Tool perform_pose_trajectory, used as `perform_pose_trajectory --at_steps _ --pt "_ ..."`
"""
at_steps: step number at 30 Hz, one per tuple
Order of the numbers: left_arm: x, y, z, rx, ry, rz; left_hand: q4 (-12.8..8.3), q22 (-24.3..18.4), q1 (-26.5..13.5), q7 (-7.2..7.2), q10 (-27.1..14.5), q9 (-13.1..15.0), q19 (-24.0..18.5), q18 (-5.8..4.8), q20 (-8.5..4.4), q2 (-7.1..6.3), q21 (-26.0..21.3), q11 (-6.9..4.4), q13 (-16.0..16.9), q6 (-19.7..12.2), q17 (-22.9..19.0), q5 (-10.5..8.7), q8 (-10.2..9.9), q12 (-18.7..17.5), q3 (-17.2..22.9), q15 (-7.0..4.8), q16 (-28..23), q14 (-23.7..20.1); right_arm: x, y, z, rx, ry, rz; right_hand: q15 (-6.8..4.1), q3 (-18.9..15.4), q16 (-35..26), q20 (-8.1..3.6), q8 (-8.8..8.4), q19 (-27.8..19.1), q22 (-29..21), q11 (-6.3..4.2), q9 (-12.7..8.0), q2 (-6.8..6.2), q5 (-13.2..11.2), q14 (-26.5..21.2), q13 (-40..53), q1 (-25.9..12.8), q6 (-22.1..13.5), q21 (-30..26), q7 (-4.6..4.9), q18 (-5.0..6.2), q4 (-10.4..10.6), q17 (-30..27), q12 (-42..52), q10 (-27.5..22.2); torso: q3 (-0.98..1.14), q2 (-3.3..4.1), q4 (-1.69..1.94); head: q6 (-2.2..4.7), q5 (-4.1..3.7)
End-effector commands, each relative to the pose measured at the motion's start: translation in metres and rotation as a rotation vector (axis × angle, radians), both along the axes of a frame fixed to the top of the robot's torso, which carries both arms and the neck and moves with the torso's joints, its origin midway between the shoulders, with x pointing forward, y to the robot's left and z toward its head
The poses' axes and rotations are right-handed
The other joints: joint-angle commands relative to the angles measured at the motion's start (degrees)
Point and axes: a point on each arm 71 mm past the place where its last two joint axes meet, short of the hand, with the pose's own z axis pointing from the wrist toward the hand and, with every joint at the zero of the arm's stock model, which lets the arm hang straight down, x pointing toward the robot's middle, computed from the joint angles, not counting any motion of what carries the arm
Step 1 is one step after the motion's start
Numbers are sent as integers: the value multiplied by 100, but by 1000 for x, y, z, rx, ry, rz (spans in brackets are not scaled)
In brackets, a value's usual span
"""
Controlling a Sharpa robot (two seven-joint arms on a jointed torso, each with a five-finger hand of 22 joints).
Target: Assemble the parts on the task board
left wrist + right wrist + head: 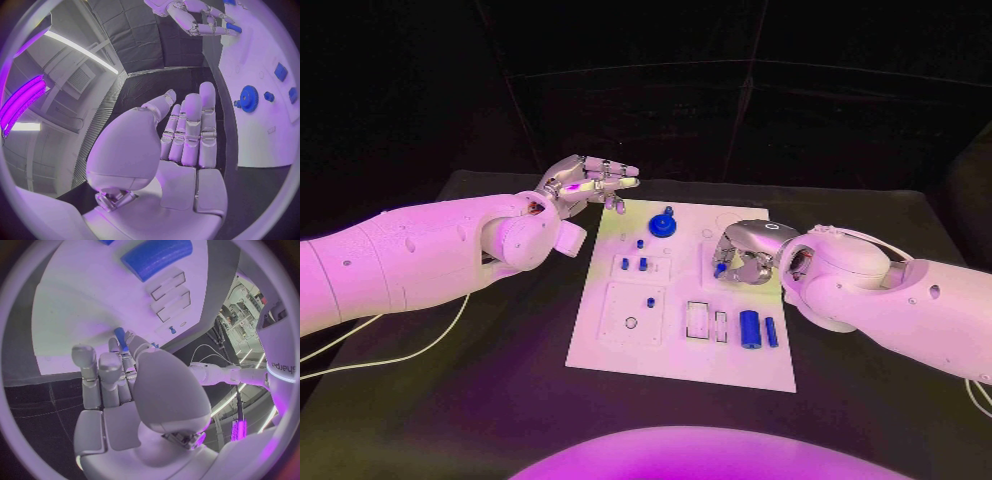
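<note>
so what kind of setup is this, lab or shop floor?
Looks like a robot lab test cell, not a production line. A white task board with blue parts lies on a black table, dark drapes hang behind, and the left hand and right hand work over it.

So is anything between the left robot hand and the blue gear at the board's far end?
Nothing visible. The left robot hand hovers open beyond the task board's far left corner, and the blue gear stands with bare board between them.
</note>
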Motion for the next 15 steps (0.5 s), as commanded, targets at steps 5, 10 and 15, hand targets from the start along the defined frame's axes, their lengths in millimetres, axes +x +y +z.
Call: perform_pose_trajectory --at_steps 5,10,15 --pt "0 -1 2 -7 -6 -9 -18 -5 37 5 -32 4 -38 76 13 10 -40 -13 6 -27 -8 24 37 23 -27 -3 0 -41 0 2 2 12 -22 10 -43 170 149 -31 3 144 213 -33 -3 24 24 63 7 20 138 133 -49 -108 19 182 -25 164 1 3 -1 -9 7" --pt "0 -1 1 -7 -6 -10 -18 -5 37 5 -32 4 -38 76 13 10 -40 -13 6 -27 -8 24 37 23 -27 -3 0 -41 1 0 4 33 -45 -12 -95 477 318 -81 28 297 512 -89 6 110 -98 108 22 203 301 311 -96 -157 -93 393 -32 357 2 0 -8 -16 5" --pt "1 0 1 -6 -6 -7 -18 -5 37 5 -32 4 -38 76 13 10 -40 -13 6 -27 -8 24 37 23 -27 -3 0 -41 0 -2 8 70 -78 -31 -102 665 370 -96 17 369 671 -103 3 84 -118 112 26 222 364 415 -102 -184 -162 438 -61 435 7 0 -2 -16 -1"
